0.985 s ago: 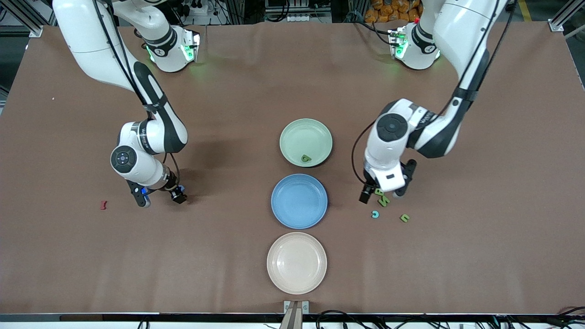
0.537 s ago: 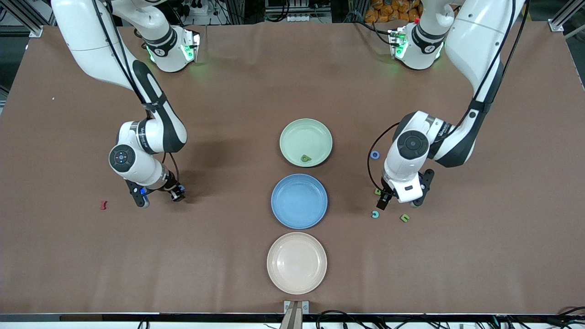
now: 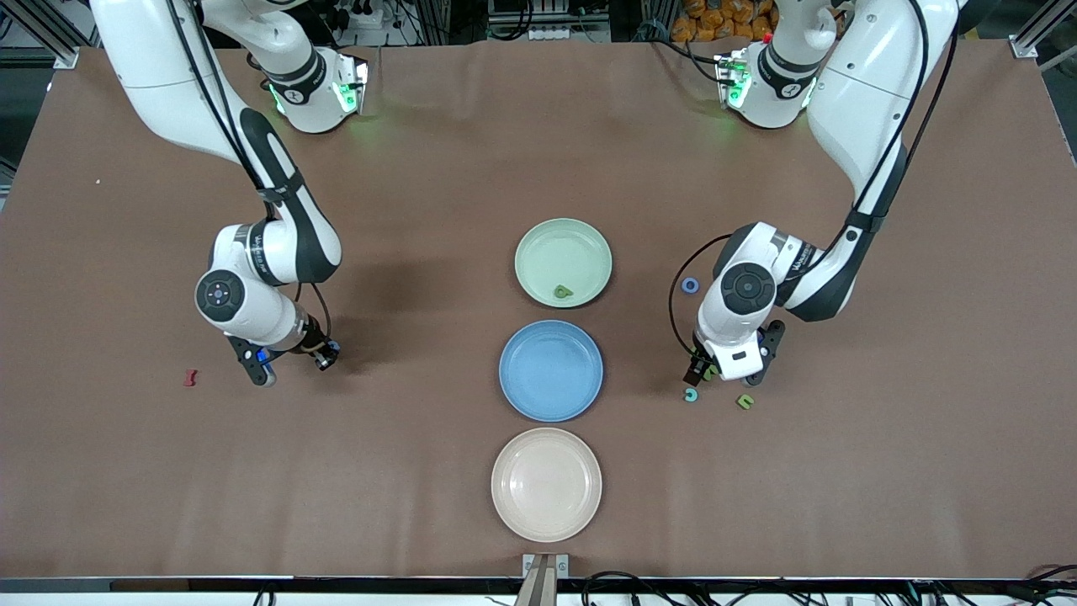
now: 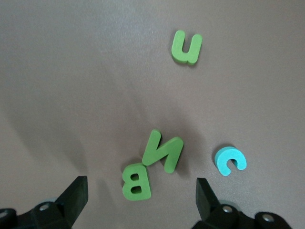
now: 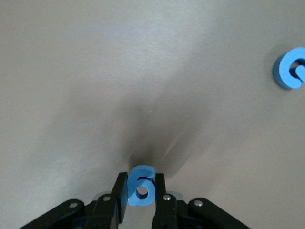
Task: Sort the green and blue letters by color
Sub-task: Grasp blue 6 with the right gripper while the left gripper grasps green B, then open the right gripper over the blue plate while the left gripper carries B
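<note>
Right gripper (image 5: 141, 193), low in the right wrist view, is clamped on a blue letter (image 5: 141, 186) held edgewise: light, squashy foam. Left gripper (image 4: 141, 196) hangs open over green B (image 4: 136, 180) and N (image 4: 162, 151); pinch their flat edges.

Lab; aluminium framing (image 3: 38, 34), cables (image 3: 538, 34)

The only readable signs are the foam letters and the labels on the arms. In the left wrist view a green u (image 4: 187, 46) sits at upper centre, a green N (image 4: 162, 150) at lower centre touches a green B (image 4: 136, 181) below it, and a pale blue c (image 4: 229, 160) lies at lower right. In the right wrist view a blue g (image 5: 141, 192) stands at bottom centre.
</note>
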Motion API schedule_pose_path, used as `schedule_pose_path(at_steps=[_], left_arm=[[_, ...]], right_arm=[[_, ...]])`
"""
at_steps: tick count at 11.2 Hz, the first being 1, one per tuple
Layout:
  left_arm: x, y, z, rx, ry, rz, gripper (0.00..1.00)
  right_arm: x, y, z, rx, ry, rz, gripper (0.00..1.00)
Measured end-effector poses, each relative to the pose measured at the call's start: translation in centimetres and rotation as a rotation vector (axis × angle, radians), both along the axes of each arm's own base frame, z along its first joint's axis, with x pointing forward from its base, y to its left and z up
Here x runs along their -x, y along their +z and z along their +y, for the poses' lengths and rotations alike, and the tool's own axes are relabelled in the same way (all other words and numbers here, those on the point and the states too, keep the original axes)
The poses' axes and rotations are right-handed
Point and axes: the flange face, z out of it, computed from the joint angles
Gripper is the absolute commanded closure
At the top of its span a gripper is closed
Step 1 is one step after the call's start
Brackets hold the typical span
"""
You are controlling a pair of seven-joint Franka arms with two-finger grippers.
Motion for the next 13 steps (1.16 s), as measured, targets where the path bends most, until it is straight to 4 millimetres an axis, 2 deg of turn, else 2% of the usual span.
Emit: schedule_pose_path(at_steps=[4, 6, 9, 10, 11, 12, 13], left_arm=[[0.0, -0.4, -0.2, 0.021, 0.024, 0.015, 0.0], [0.1, -1.0, -0.2, 0.02, 0.025, 0.024, 0.0], [0.1, -1.3, -0.1, 0.028, 0.04, 0.034, 0.0], [0.1, -1.4, -0.1, 0.029, 0.042, 0.036, 0.44], [0.1, -1.4, -0.1, 0.03, 0.043, 0.036, 0.75], [0.1, -1.4, -0.1, 0.034, 0.051, 0.037, 0.97], [0.0, -1.3, 0.0, 0.046, 0.071, 0.042, 1.0]], right_arm=[[-2.4, 5.7, 1.6, -0.031, 0.206, -0.018, 1.0], [-2.2, 6.7, 4.5, -0.044, 0.387, -0.037, 1.0], [-1.9, 8.3, 10.4, -0.061, 0.611, -0.087, 1.0], [-1.9, 9.2, 12.5, -0.069, 0.663, -0.109, 1.0], [-1.8, 9.7, 14.6, -0.074, 0.704, -0.133, 1.0], [-1.7, 9.7, 17.0, -0.076, 0.744, -0.167, 1.0], [-1.6, 9.1, 19.7, -0.076, 0.782, -0.213, 1.0]])
